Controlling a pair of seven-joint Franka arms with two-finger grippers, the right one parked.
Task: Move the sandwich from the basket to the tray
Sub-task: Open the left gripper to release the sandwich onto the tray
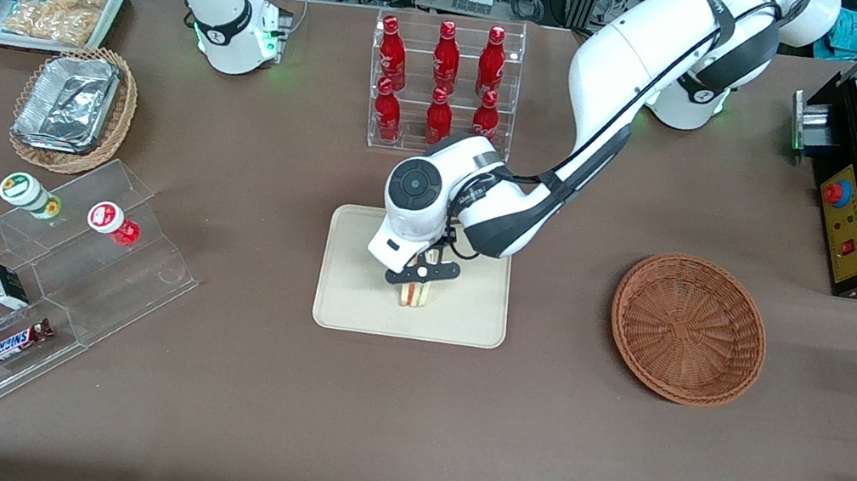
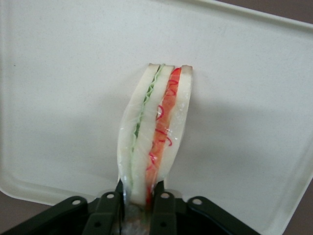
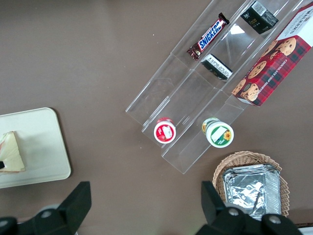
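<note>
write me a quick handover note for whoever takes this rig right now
Pincer: left arm's, over the tray, shut on the sandwich, gripping one end of the wedge.
Sandwich: over the middle of the tray, cut side with red and green layers facing the wrist camera; cannot tell whether it already rests on the tray.
Basket: empty, toward the working arm's end of the table.
Done: sandwich taken out of the basket and brought to the tray.
Left: set it down if needed, open the pincer, pull back.
</note>
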